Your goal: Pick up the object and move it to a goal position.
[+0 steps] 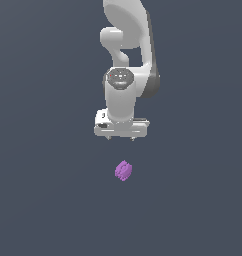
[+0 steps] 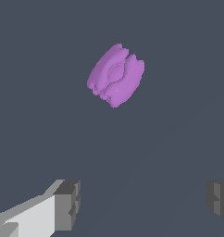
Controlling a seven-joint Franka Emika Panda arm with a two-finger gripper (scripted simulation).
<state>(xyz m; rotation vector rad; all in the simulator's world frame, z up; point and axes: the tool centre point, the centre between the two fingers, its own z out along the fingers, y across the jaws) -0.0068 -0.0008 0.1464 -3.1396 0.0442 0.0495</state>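
One flat, dark slate-grey surface (image 1: 38, 200) fills both views from edge to edge, and we see no walls, edges or markings on it, so we cannot tell where a floor ends and a backdrop begins. We find nothing in either view that could hold another thing. From the upper part of the exterior view the white Panda arm (image 1: 125, 45) reaches down, its wrist pointing straight at the surface. At its end the gripper (image 1: 121, 137) is released: in the wrist view we see its two dark grey fingertips (image 2: 67, 203) standing far apart with only bare surface between them, grasping nothing. The purple object (image 1: 123, 170) lies on the surface below the gripper in the exterior view, apart from it and untouched by either finger. In the wrist view we make out the object (image 2: 116, 75) as a small, lumpy, roundish piece with two ridged lobes parted by a groove, and with a rounded bump at its middle.
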